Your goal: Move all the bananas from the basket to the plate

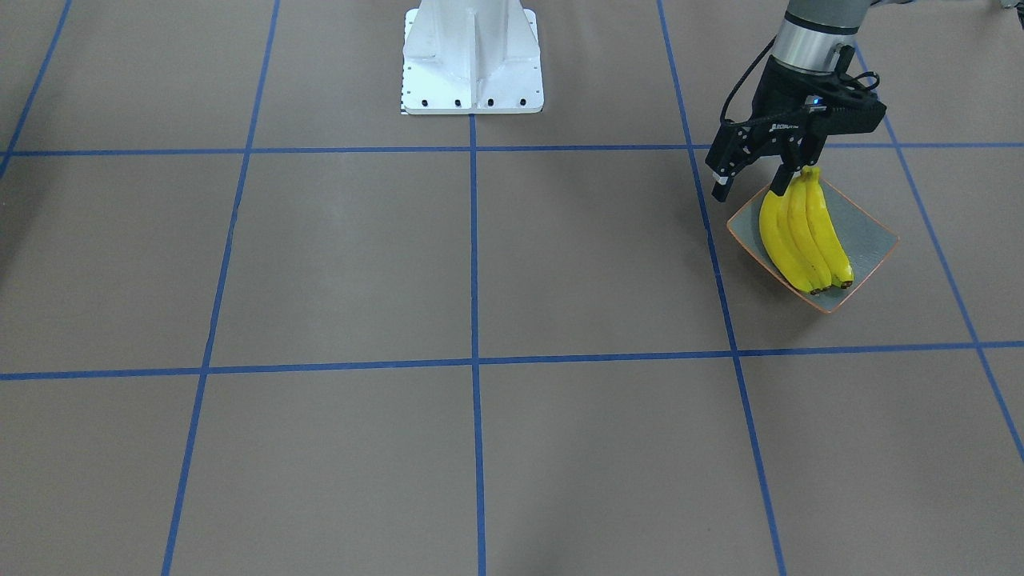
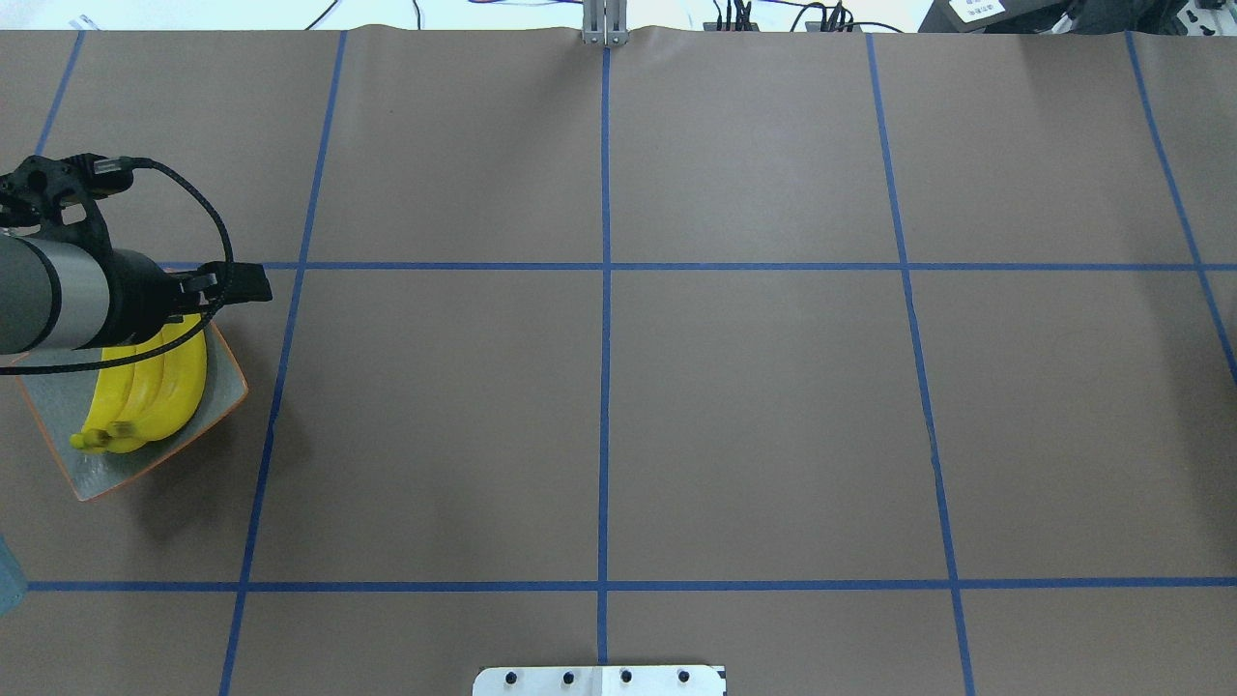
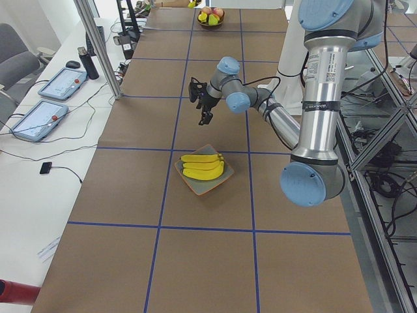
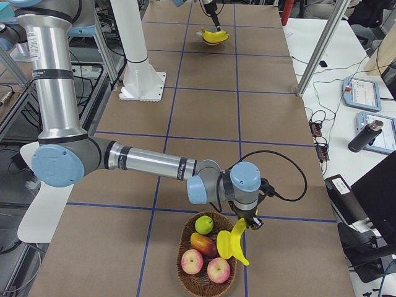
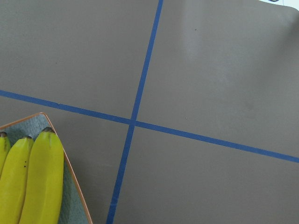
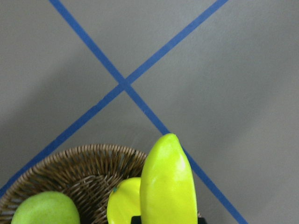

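Three yellow bananas (image 1: 804,236) lie side by side on the grey, orange-rimmed plate (image 1: 872,240) at the table's left end; the overhead view shows the same bananas (image 2: 155,387) and plate (image 2: 58,411). My left gripper (image 1: 750,184) hangs open high above the table, holding nothing. At the other end, another banana (image 4: 234,242) hangs above the wicker basket (image 4: 185,275). My right gripper (image 4: 249,221) sits at its top, shut on it. The right wrist view shows this banana (image 6: 168,182) close up over the basket rim (image 6: 84,161).
The basket also holds a green fruit (image 4: 204,224), a mango (image 4: 203,243) and two red apples (image 4: 192,261). The white robot base (image 1: 472,60) stands at the table's middle edge. Brown table with blue tape lines (image 2: 606,266) lies between the two ends.
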